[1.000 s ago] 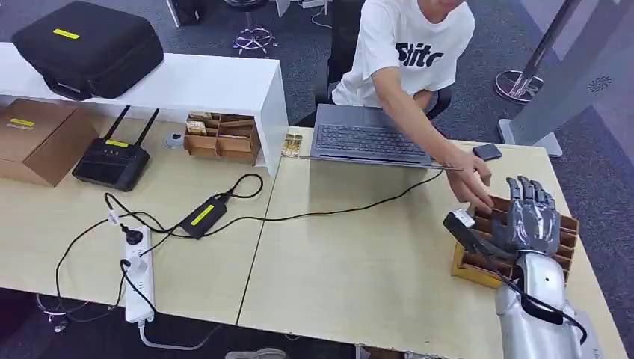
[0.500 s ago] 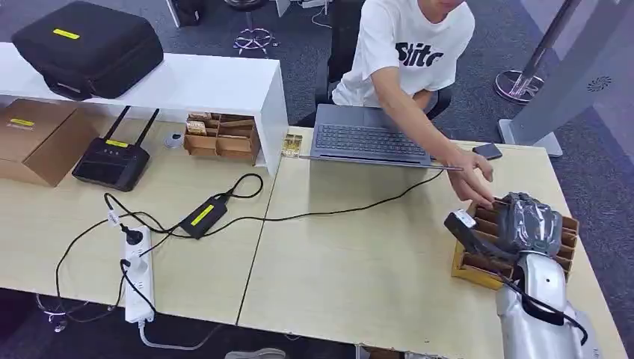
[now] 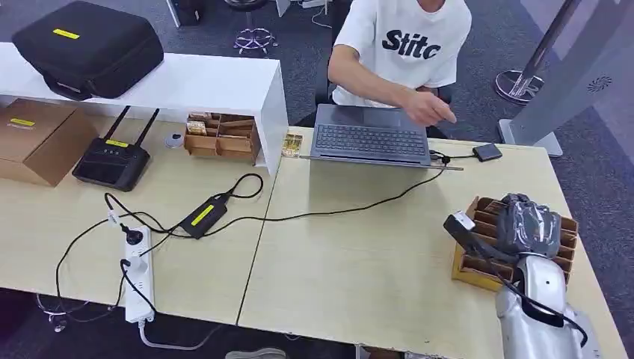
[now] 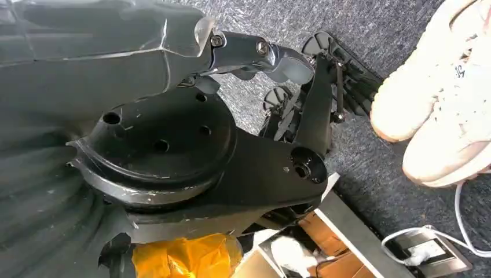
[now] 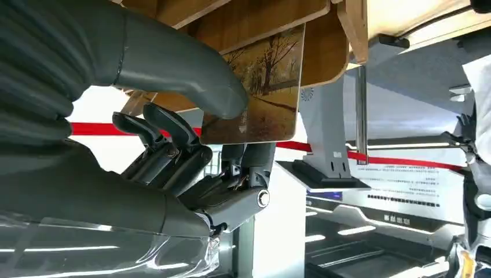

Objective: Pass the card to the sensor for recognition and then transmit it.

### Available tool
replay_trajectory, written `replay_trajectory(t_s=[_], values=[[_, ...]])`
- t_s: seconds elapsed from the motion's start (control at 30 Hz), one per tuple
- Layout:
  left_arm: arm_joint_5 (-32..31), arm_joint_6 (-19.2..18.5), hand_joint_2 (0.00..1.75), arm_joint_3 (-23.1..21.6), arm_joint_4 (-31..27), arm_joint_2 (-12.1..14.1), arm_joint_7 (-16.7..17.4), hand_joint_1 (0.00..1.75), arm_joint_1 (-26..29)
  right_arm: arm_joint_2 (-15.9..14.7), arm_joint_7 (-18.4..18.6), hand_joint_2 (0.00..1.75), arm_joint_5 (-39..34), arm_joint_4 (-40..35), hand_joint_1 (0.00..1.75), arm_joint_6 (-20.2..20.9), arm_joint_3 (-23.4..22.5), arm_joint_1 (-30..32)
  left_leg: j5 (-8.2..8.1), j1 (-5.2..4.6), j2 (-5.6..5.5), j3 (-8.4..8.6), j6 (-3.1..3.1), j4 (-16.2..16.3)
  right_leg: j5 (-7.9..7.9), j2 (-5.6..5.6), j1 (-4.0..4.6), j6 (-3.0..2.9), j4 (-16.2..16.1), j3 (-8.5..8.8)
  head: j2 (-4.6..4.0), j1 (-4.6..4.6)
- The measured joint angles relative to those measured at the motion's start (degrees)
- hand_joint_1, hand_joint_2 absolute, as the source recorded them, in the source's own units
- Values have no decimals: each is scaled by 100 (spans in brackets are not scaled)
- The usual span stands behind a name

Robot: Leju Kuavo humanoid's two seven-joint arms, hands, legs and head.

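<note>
A card (image 5: 263, 87) printed with a tree-lined landscape sits pinched between the thumb and fingers (image 5: 173, 130) of the robot's right hand (image 3: 529, 224), its upper part still in a slot of the wooden card rack (image 3: 473, 268) at the right end of the light wood desk (image 3: 344, 269). The head view shows that hand curled over the rack, fingers folded above the slots. The left hand's state cannot be told from the wrist view, which looks toward grey carpet and a pair of white shoes (image 4: 446, 104). Across the desk a person in a white T-shirt (image 3: 407, 45) holds a hand (image 3: 430, 111) above an open laptop (image 3: 370, 138). A small dark device (image 3: 487, 152) lies beside the laptop, well apart from the rack.
</note>
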Motion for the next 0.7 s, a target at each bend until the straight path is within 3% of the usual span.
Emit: replay_trajectory(t_s=[0.27, 0.43, 0.7], values=[[0, 0, 175, 0, 0, 2, 0, 0, 0, 0, -13, 175, -2, 0, 175, -20, 0, 8, 0, 0, 0, 0, 0, 0, 0, 0, 0, 0, 0, 0, 0, 0], [0, -2, 175, 0, 0, 2, -7, 0, 1, 0, -81, 175, -35, -182, 175, -252, 0, 35, 0, 0, 0, -2, 0, 0, 0, 0, 0, 0, 1, -1, 0, 0], [0, -33, 175, 0, 0, 4, -9, 0, 4, -2, -181, 175, -595, -1629, 175, -234, 68, -23, 0, 0, -1, -5, 0, 0, 0, -1, 0, 0, 1, -2, 0, 0]])
